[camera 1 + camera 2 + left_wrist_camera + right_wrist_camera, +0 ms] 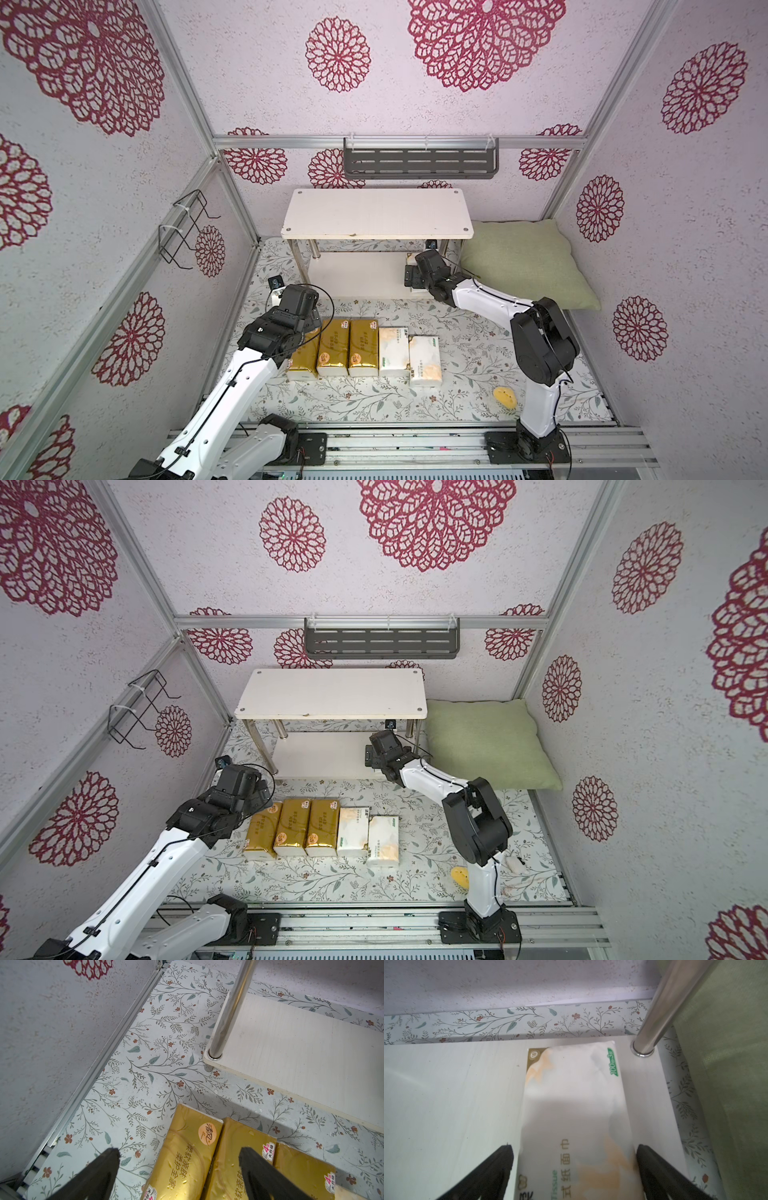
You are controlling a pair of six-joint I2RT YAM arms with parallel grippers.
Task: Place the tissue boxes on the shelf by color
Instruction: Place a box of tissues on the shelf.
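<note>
In both top views the shelf (376, 214) (332, 694) is being shown at the back of the table (469, 353), with a green pillow (528, 262) lying just beside it. Five tissue packs are being shown in one row in front of it: three gold packs (332, 347) touching side by side, then two white packs (394, 351), the last set slightly nearer the arms' bases. The left arm (249, 374) is being held over the gold end of the row, partly hiding the outermost pack. The right arm (482, 295) is being reached under the upper board at the pillow end.

In the left wrist view the left gripper (178, 1150) is being held wide open above the gold packs, with nothing being gripped. A corner of the lower board (291, 1053) and a chrome leg (228, 1009) are being shown beyond.

In the right wrist view a sixth pack (575, 1095) — white — is being shown lying flat on the lower board, near the leg at the pillow end. The right gripper (574, 1147) is being held spread, its fingers straddling the pack's near end. A sliver of board is showing beside one finger — whether the other is touching the wrapper cannot be told.
</note>
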